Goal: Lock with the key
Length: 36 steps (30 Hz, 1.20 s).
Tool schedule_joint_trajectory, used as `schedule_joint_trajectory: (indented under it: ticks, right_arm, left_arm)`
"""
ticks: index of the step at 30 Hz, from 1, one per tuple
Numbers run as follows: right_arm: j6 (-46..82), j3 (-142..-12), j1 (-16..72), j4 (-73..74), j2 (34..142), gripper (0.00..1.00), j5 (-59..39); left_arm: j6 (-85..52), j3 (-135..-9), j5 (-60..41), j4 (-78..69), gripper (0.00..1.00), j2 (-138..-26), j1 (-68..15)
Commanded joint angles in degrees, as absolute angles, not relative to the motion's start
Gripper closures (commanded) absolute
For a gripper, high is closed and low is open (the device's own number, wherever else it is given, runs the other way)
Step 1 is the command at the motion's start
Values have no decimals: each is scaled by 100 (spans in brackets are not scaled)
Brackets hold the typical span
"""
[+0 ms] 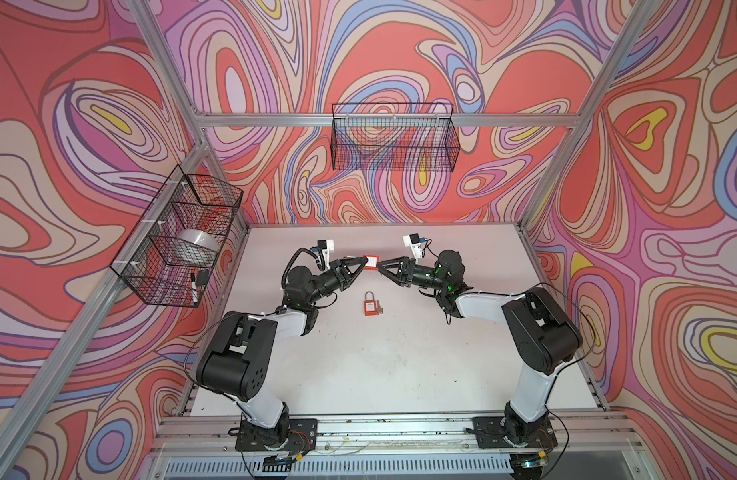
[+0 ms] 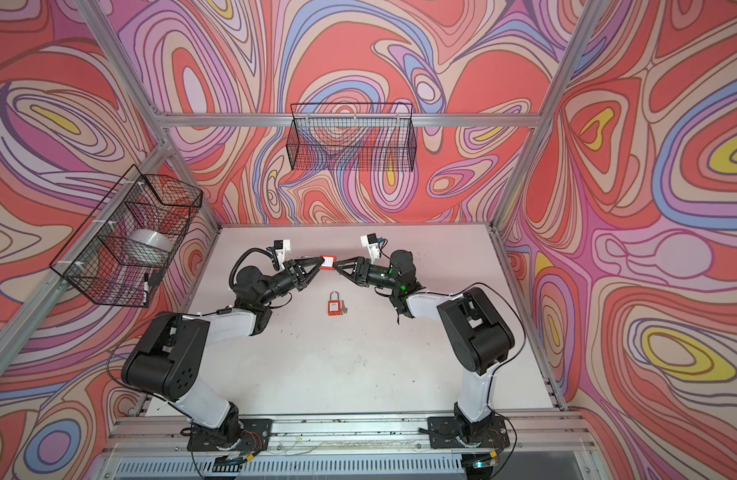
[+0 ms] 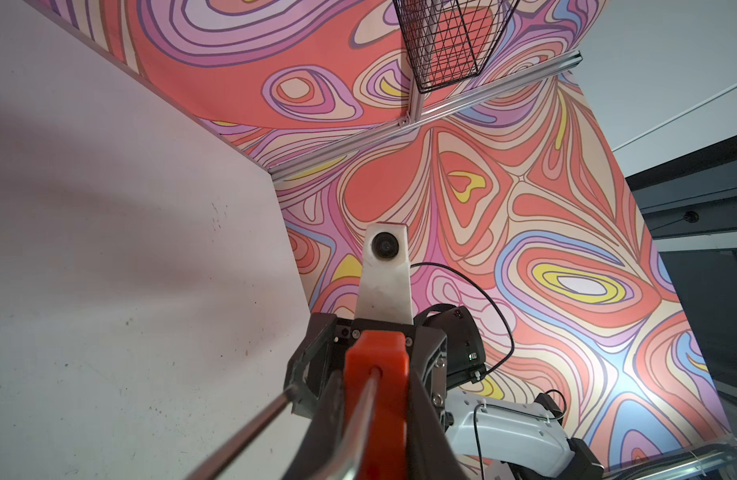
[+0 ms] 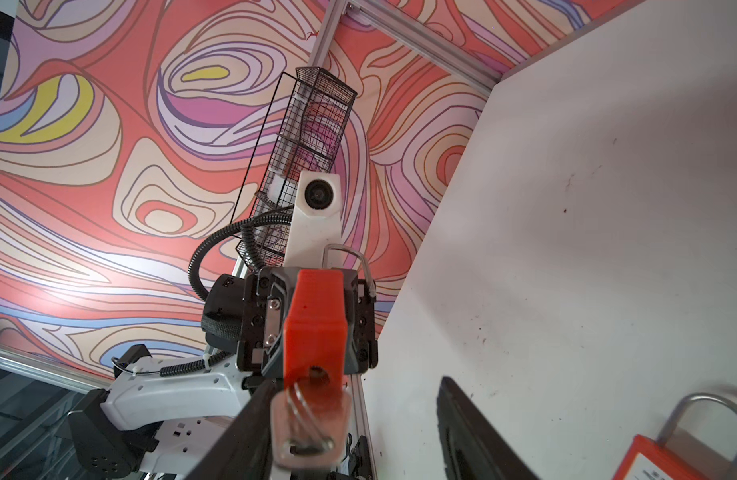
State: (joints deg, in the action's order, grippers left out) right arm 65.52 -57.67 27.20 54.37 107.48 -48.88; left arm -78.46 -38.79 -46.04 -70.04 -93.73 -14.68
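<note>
Orange padlock (image 1: 371, 263) clamped mid-air in the left gripper (image 1: 363, 261); right gripper (image 1: 380, 266) spread wide around its key (image 4: 311, 430).

We see the held padlock (image 1: 371, 262) with a key (image 4: 312, 432) in it, and a second padlock (image 1: 371, 309) flat on the surface (image 1: 400, 365).
The held padlock is orange and raised off the surface, roughly level, with its white label upward. Its silver shackle points left, and one leg appears free of the body. The key sits in the keyhole at the opposite end. The second padlock lies nearer the front, shackle toward the back, with a loose key (image 1: 382, 308) just beside its right.
</note>
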Motion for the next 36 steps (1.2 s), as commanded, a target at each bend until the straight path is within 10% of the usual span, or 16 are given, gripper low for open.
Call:
schedule_joint_trajectory:
  ticks: [1,20,26,36]
  right_arm:
    - [6761,-6065,2867,5696,10897,40,-4987]
    - [7046,-6301,2926,5964,11102,72,-5023]
    - [7216,-6255,2918,6142,11128,91,-5095]
    - [7358,-6161,2734,6290,10920,98,-5146]
  left_arm:
    - [-7850,-3842,-4632,-7369,95,-9172,-1463]
    - [-7674,-3911,-4717,-6981,91,-9044,-1463]
    - [-7477,-3938,-4703,-6730,59,-8948,-1460]
    - [-7097,-3690,-4623,-6213,40,-8524,-1206]
